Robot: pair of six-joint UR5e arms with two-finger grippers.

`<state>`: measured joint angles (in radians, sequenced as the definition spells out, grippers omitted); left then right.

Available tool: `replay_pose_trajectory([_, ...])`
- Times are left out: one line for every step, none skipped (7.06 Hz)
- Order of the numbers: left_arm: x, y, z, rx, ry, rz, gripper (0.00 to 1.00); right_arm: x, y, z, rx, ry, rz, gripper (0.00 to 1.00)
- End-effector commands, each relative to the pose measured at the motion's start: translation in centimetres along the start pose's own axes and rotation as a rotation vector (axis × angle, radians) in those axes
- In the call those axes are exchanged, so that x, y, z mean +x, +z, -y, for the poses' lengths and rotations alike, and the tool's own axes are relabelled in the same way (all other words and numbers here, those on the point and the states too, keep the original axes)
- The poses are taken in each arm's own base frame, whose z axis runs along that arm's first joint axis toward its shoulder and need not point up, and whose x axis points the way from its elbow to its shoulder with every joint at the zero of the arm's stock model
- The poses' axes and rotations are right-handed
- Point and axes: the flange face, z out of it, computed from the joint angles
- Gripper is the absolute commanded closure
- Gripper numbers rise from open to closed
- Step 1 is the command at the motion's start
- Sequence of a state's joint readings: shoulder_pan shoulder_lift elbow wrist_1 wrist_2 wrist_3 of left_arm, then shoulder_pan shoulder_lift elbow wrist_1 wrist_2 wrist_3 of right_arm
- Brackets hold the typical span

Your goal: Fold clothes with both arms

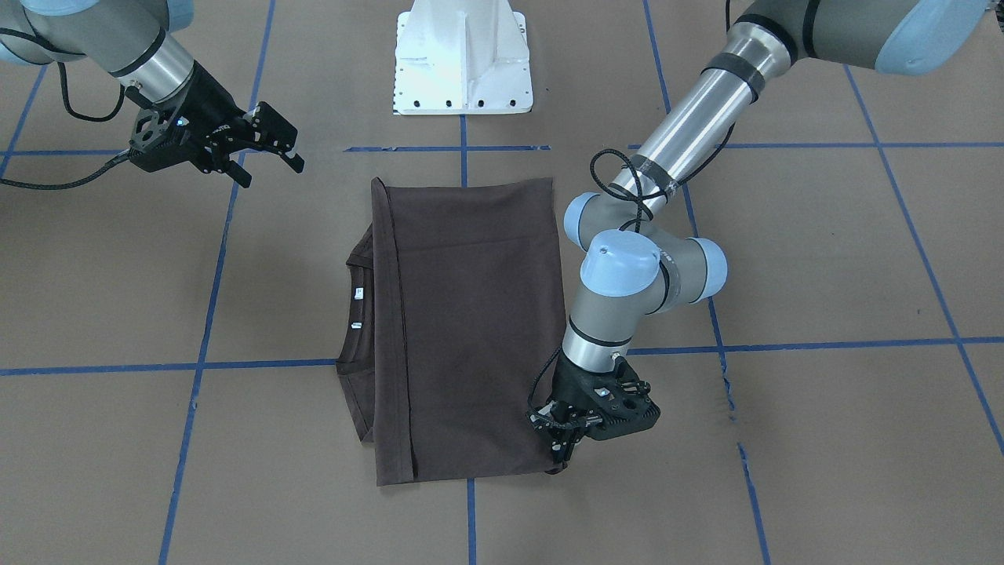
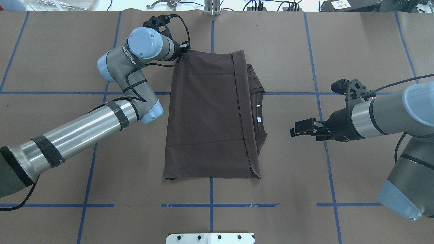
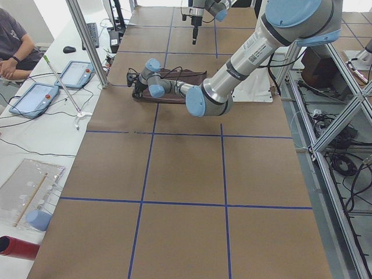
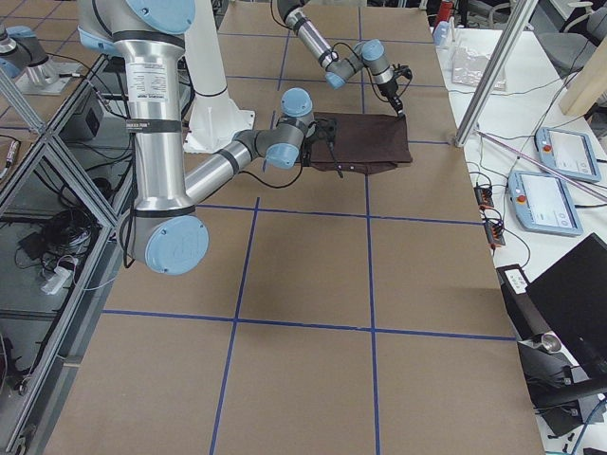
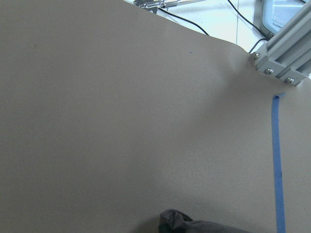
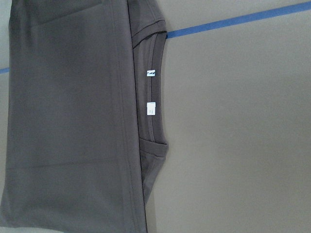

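Note:
The dark brown T-shirt lies folded into a rectangle on the brown table. It also shows in the overhead view. Its ribbed collar with two small pale labels sticks out from under the folded edge on the robot's right. The right wrist view shows the collar too. My left gripper points down at the shirt's far left corner, shut on the fabric. A bunched bit of cloth shows in the left wrist view. My right gripper hovers open and empty, to the right of the collar and apart from it.
The white pedestal base stands at the robot's edge of the table. Blue tape lines cross the table. A metal frame post and a side desk with tablets lie past the far edge.

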<state>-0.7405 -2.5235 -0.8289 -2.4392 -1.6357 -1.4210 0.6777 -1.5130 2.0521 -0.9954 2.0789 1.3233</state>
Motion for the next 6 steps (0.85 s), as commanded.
replay_pose_trajectory([0.2, -1.0, 2.1, 0.022, 0.042, -0.013, 0.00, 0.5, 1.0, 0.2, -0.011, 0.012, -0.029, 0.00])
replay_pose_trajectory([0.9, -2.8, 4.4, -0.014, 0.066, -0.034, 0.00, -0.3, 1.5, 0.6, -0.019, 0.020, -0.065, 0.00])
replay_pose_trajectory([1.6, -4.5, 4.9, -0.110, 0.055, -0.015, 0.00, -2.5, 2.4, 1.2, -0.031, 0.043, -0.124, 0.00])
replay_pose_trajectory([1.7, -7.2, 4.4, -0.124, 0.051, 0.011, 0.00, -5.5, 3.9, 1.0, -0.041, 0.029, -0.192, 0.00])
replay_pose_trajectory([-0.3, -10.9, 3.4, -0.126, 0.052, 0.008, 0.00, -9.0, 6.1, 0.1, -0.039, -0.021, -0.274, 0.00])
replay_pose_trajectory([-1.3, -14.2, 2.7, -0.127, 0.070, 0.004, 0.00, -12.2, 8.6, -0.2, -0.049, -0.030, -0.338, 0.00])
